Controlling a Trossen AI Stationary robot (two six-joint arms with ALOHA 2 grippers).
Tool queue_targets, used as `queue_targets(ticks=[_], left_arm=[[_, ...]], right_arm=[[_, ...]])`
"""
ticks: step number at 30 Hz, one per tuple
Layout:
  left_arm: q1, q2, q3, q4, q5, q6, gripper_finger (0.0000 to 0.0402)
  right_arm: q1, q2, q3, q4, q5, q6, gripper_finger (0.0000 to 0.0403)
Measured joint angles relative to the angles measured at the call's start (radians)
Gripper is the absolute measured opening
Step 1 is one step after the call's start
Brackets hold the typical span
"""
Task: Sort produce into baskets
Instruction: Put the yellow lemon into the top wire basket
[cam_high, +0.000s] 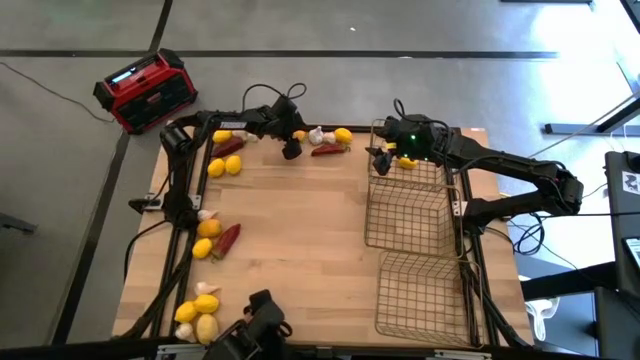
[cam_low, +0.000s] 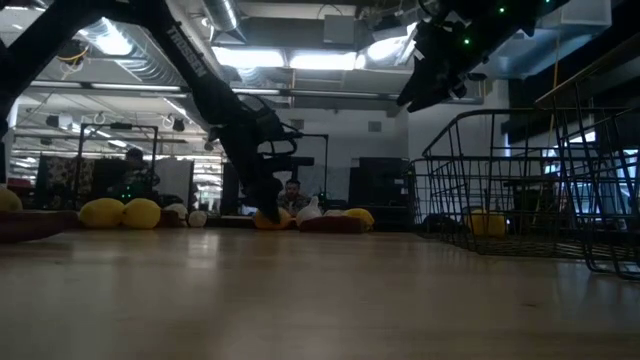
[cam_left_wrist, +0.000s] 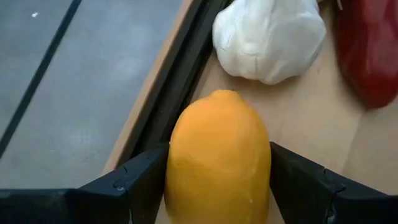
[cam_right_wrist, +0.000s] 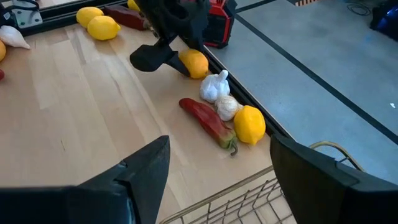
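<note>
The left tool (cam_left_wrist: 217, 186) has its two dark fingers (cam_left_wrist: 134, 186) set on either side of an orange lemon (cam_left_wrist: 217, 158), touching its flanks, so it grips the fruit right at the far edge of the counter (cam_high: 300, 250), beside the black frame rail (cam_left_wrist: 180, 81). Just past the lemon lie a white garlic bulb (cam_left_wrist: 270, 37) and a red chili pepper (cam_left_wrist: 370, 50), leaving little open room on that side, while bare wood stretches toward the middle of the counter. The left arm reaches in from the counter's far left corner, bent low along the far rail. The right tool (cam_right_wrist: 214, 171) hangs spread apart and empty above the far end of the far basket (cam_high: 425, 180), well clear of the wood; its arm folds in from the right side. A second lemon (cam_right_wrist: 250, 124), the same chili (cam_right_wrist: 208, 122) and two garlic bulbs (cam_right_wrist: 216, 86) lie in a row along the far edge between the two tools. One yellow lemon (cam_high: 408, 161) lies in the far basket; one further basket lines the right side. More produce lies along the left edge (cam_high: 205, 235).
</note>
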Motion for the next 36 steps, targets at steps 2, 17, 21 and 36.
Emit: queue_targets(ticks=[2, 17, 21, 36], left_arm=[[0.000, 0.000, 0.000, -0.003, 0.005, 0.001, 0.0241], [-0.057, -0.081, -0.008, -0.121, 0.009, -0.018, 0.0226], [-0.097, -0.164, -0.005, -0.139, 0.009, -0.043, 0.0229], [-0.320, -0.435, -0.005, -0.140, 0.063, -0.138, 0.0224]], right_arm=[[0.000, 0.000, 0.000, 0.000, 0.000, 0.000, 0.0273], [0.000, 0.000, 0.000, 0.017, 0.000, 0.003, 0.0273], [0.000, 0.000, 0.000, 0.036, -0.005, 0.004, 0.0273], [0.001, 0.004, 0.000, 0.145, -0.326, -0.005, 0.0273]])
